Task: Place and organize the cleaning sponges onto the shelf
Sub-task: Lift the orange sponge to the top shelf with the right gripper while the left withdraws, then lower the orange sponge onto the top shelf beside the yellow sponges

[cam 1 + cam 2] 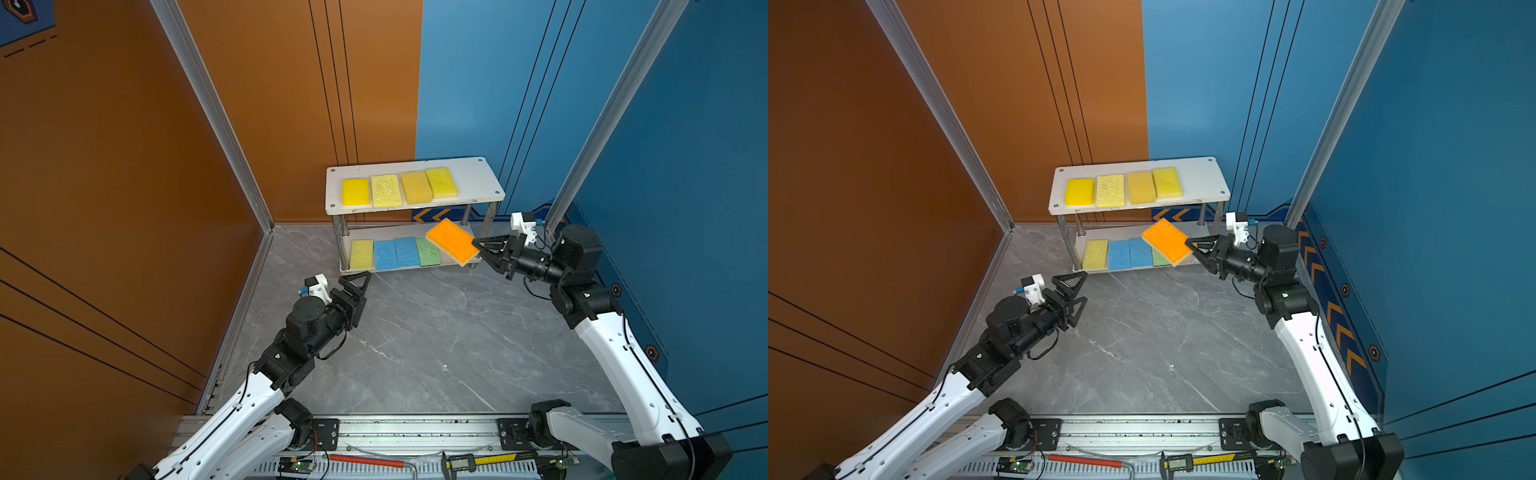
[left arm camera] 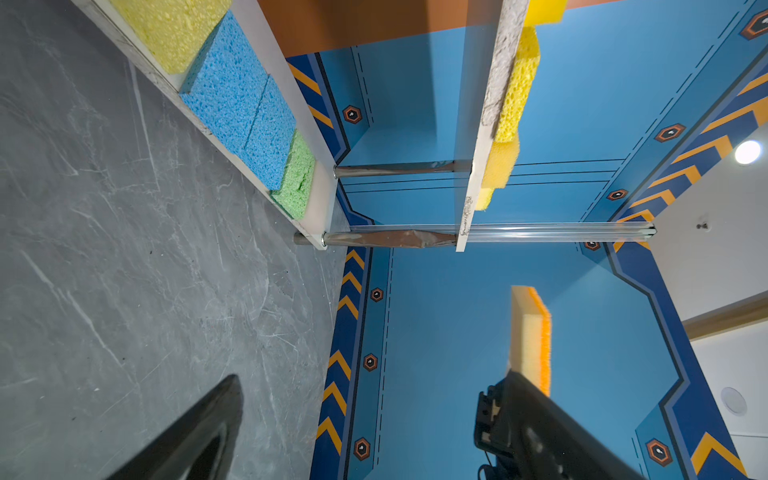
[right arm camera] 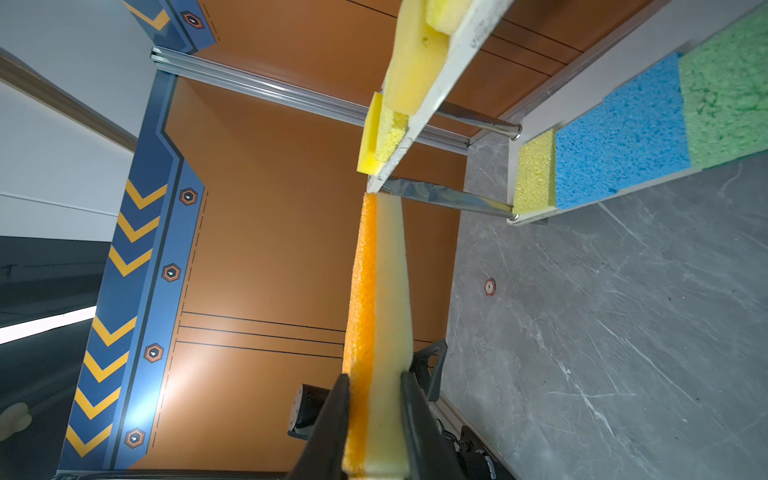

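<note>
The shelf [image 1: 478, 174] stands at the back, against the wall. Several yellow cleaning sponges [image 1: 386, 190] lie in a row on its top board. On the lower board lie a yellow sponge [image 1: 361, 254], two blue ones [image 1: 385, 254] and a green one [image 1: 428, 252]. My right gripper [image 1: 478, 248] [image 3: 374, 378] is shut on the short end of an orange sponge [image 1: 452, 242] [image 3: 374, 311]. It holds that sponge in the air in front of the shelf's right end. My left gripper [image 1: 365, 286] [image 2: 372, 378] hangs open and empty in front of the shelf's left end.
The grey marble floor [image 1: 415, 340] stretches in front of the shelf. An orange wall stands on the left and a blue wall close behind the right arm. A metal rail [image 1: 415, 432] runs along the front, with a red-handled tool [image 1: 365, 461] and a caliper [image 1: 461, 461] beside it.
</note>
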Available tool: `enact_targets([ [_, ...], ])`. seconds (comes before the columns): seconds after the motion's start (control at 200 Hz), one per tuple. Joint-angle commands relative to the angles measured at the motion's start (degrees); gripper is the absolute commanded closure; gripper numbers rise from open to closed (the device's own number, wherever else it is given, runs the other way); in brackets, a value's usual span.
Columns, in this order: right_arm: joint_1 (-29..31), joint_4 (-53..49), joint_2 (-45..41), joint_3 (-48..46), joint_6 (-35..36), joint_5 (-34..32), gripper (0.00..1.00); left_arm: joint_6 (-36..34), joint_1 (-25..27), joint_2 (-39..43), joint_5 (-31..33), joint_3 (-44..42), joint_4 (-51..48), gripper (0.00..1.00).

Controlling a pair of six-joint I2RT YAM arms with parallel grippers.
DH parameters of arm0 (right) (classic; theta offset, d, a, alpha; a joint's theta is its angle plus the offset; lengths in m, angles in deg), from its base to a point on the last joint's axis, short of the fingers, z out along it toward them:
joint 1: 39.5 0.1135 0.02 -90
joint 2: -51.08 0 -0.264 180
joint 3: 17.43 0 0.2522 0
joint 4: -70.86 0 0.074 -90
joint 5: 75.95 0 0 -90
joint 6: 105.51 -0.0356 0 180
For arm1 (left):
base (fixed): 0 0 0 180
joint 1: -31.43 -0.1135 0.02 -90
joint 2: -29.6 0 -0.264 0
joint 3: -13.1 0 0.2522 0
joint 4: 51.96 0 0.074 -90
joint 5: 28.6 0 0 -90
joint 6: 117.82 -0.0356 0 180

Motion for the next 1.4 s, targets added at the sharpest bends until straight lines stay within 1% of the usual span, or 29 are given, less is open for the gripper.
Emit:
enact_targets([
  [0.0, -1.60, -0.25, 1.21, 7.13, -0.35, 0.91, 0.78, -1.46, -0.67, 0.24, -2.56, -0.37, -2.33, 0.02],
  [0.195, -3.52, -0.24, 6.19, 17.57, 1.04, -1.67, 0.78, -2.33, -0.93, 2.23, -3.48, -0.45, -7.02, 0.02],
  [0.35, -5.10, -0.25, 9.89, 22.27, 2.11, -5.58, 0.78, -3.03, -1.06, 4.03, -4.09, -0.54, -10.29, 0.02],
  [0.435, -6.19, -0.41, 11.51, 24.10, 2.79, -7.89, 0.79, -3.39, -1.22, 5.08, -4.07, -0.58, -11.43, 0.02],
  [0.46, -6.59, -0.43, 11.99, 24.66, 3.00, -8.42, 0.79, -3.49, -1.27, 5.46, -4.04, -0.63, -13.70, 0.02],
  [0.626, -8.46, -2.41, 15.56, 28.62, 5.62, -12.20, 0.79, -3.88, -2.08, 7.70, -4.19, -0.54, -17.27, 0.02],
  [0.831, -9.55, -4.88, 19.26, 30.70, 8.64, -16.45, 0.79, -4.61, -3.38, 9.89, -4.80, 0.89, -22.46, 0.02],
  [1.036, -9.53, -9.50, 22.81, 33.58, 13.07, -20.05, 0.79, -5.71, -5.59, 11.39, -6.77, 2.09, -26.77, 0.02],
  [1.091, -9.48, -11.72, 23.83, 36.62, 14.74, -20.91, 0.79, -5.78, -6.03, 11.67, -7.17, 2.02, -27.44, 0.02],
  [1.396, -7.86, -18.03, 27.77, 40.87, 19.49, -23.91, 0.79, -6.29, -9.17, 11.07, -10.76, 2.18, -27.93, 0.02],
])
